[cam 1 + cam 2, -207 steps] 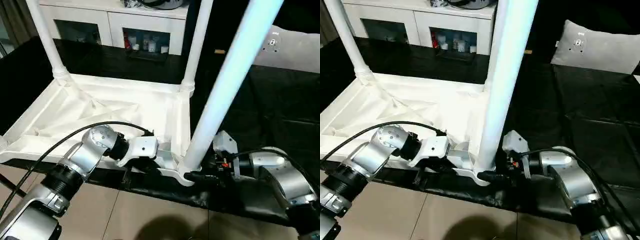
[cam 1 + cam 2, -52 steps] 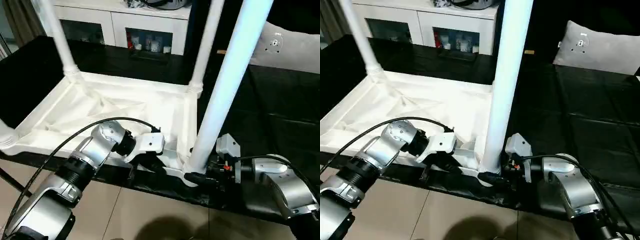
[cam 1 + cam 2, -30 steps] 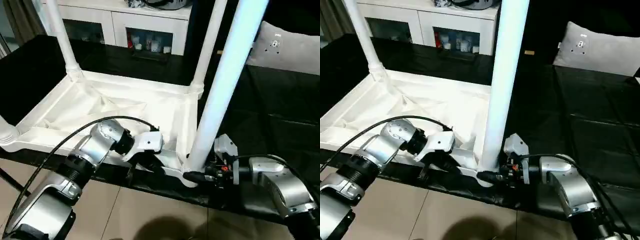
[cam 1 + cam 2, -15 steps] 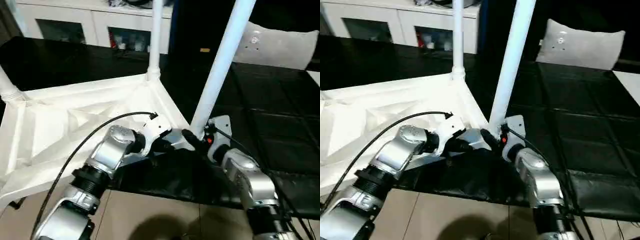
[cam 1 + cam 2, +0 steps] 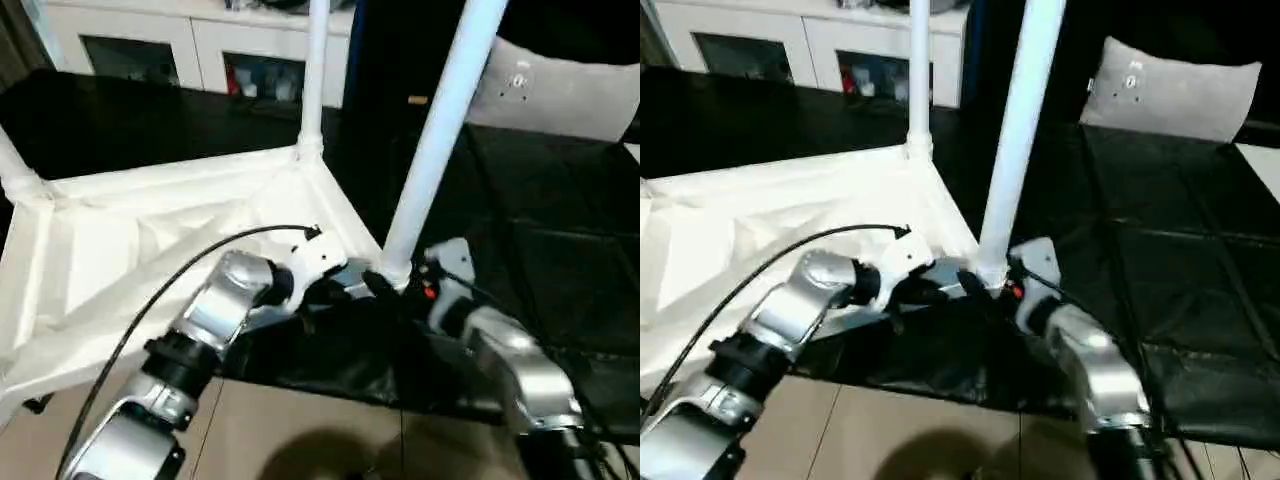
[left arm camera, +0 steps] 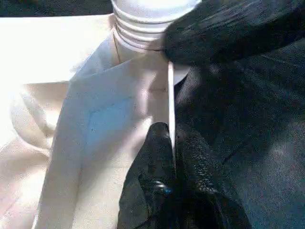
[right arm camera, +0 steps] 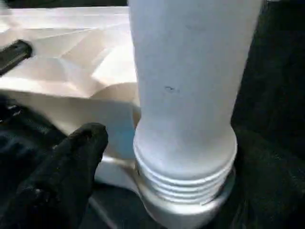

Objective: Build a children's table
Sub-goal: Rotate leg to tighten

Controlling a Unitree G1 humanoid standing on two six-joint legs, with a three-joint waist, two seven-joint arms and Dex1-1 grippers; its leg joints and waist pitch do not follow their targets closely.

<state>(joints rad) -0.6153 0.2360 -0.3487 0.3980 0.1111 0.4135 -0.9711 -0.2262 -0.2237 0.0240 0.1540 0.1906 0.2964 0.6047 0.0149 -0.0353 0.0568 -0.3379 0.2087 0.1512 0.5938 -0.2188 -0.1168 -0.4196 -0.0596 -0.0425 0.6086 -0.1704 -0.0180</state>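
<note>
Nothing here can be read: no words, numbers, brands or signs stand on anything. The grey-white pillow (image 5: 560,92) carries a small round mark, too small and blurred to make out.

The light is bright and comes from above; the white table top (image 5: 150,230) is overexposed, so its ribs almost disappear in glare; the near leg (image 5: 440,120) has a cool bluish shine. The black cloth (image 5: 1180,300) stays very dark with few details. Both silver forearms are smeared by motion blur. In the left wrist view the top glows white at one side; in the right wrist view the leg (image 7: 190,81) is soft and evenly lit.
</note>
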